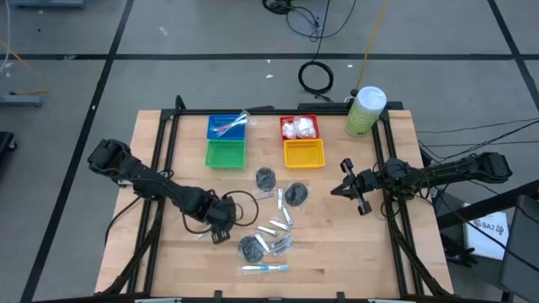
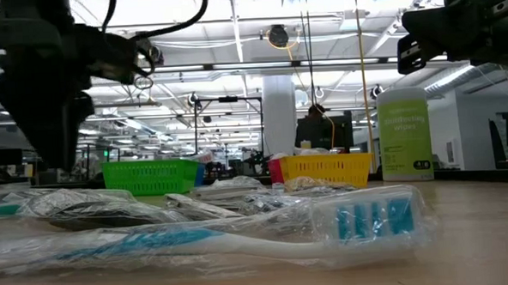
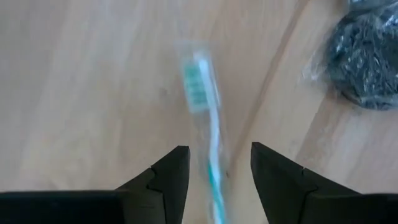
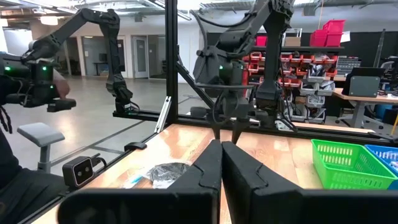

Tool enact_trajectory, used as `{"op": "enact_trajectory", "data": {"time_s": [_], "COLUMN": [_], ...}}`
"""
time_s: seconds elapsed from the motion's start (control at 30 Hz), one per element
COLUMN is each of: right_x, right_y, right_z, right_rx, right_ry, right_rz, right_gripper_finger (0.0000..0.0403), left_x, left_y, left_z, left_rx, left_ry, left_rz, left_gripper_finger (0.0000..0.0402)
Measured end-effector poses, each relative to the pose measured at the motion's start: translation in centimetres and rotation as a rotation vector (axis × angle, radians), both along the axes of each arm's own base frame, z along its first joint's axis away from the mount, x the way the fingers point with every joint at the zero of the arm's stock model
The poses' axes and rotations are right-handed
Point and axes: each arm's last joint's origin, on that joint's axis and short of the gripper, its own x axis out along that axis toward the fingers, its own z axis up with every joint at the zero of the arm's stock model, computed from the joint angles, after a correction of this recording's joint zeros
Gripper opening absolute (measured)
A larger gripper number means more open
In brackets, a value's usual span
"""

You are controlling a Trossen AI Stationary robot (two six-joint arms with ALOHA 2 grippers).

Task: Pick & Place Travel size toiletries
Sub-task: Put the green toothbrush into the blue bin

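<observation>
Wooden worktop [image 1: 354,252] carried scattered toiletries. Left gripper [image 3: 214,180] jaws parted astride wrapped toothbrush [image 3: 205,124], not yet gripping; best lower squarely, pinch handle mid-length. Right gripper [image 4: 221,165] closed, empty, waiting.

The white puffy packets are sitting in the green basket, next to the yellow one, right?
Not quite. The green basket looks empty. The white puffy packets sit in the red basket, which is next to the yellow basket. The high view shows it.
</observation>
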Motion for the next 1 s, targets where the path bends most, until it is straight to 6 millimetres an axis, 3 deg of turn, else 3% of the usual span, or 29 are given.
{"op": "enact_trajectory", "data": {"time_s": [0.43, 1.0], "right_x": [0.0, 0.0], "right_y": [0.0, 0.0], "right_z": [0.0, 0.0], "right_rx": [0.000, 0.000], "right_ry": [0.000, 0.000], "right_rz": [0.000, 0.000], "right_gripper_finger": [0.0000, 0.0000], "left_x": [-2.8, -3.5], "left_y": [-0.5, -0.8], "left_z": [-3.0, -4.5], "left_rx": [-0.004, -0.008], "left_ry": [0.094, 0.025], "left_rz": [0.189, 0.124], "left_gripper_finger": [0.0168, 0.0168]}}
